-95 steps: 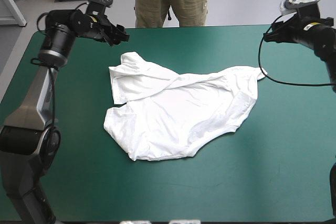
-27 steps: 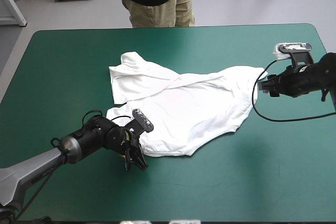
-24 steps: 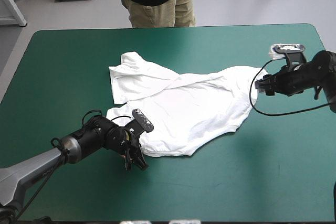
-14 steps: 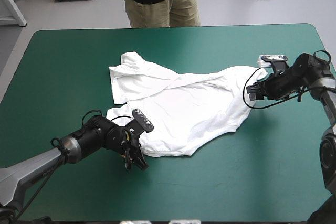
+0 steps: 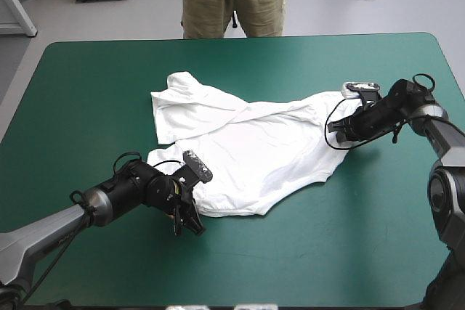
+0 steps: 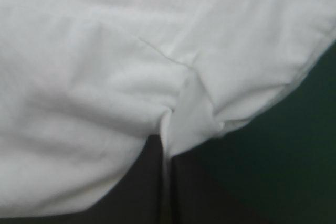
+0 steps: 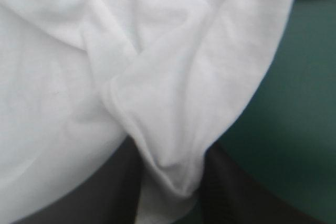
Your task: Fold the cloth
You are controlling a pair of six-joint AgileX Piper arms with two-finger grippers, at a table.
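Down at the lower left of the frame, the left gripper [image 5: 187, 217] pinches the near hem of the white T-shirt [image 5: 247, 150], which lies crumpled mid-frame on the teal-green table [image 5: 363, 237], while at the right the right gripper [image 5: 336, 127], jaws spread, straddles a fold of its edge.

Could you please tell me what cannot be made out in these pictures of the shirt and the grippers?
High view: the right gripper's fingers, too small and masked by its own wrist.
High view: where the left gripper meets the T-shirt, hidden by the gripper itself.
Both wrist views: the T-shirt's outline, cut off by the edges.
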